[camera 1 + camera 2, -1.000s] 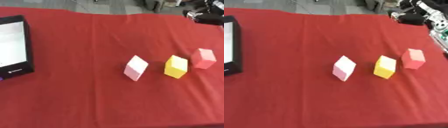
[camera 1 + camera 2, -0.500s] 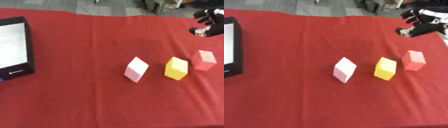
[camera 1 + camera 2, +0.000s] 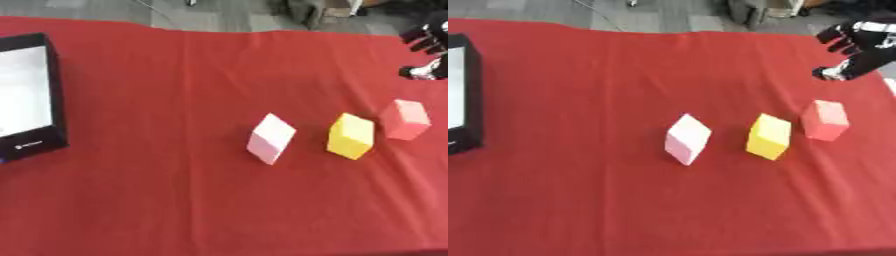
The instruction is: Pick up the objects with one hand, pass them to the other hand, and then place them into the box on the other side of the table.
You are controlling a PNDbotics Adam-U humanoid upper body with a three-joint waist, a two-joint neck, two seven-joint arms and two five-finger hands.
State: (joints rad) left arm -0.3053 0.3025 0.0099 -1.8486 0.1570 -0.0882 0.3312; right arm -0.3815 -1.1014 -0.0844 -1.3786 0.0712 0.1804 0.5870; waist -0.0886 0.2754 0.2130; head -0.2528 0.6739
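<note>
- While scanning the left eye view: three blocks in a row on the red tablecloth [image 3: 175,210], right of centre. Pale pink block [image 3: 270,138] leftmost, yellow block [image 3: 351,135] in the middle, coral-pink block [image 3: 404,119] rightmost.
- Black box with white interior [image 3: 31,105] at the far left edge, well apart from the blocks.
- Right hand [image 3: 426,39] only partly in frame at the upper right edge.
- Turning to the right eye view: right hand [image 3: 853,44] shown better, above the cloth, fingers spread and slightly bent, holding nothing.
- Coral-pink block [image 3: 825,120] below the hand and a little to its left, near but apart; nearest of the three.
- Each block resting flat on a face, turned at an angle in view.
- Left hand absent from both views.
- Judged: right hand nearer, so first pick likely its own; coral-pink block the likely target.
</note>
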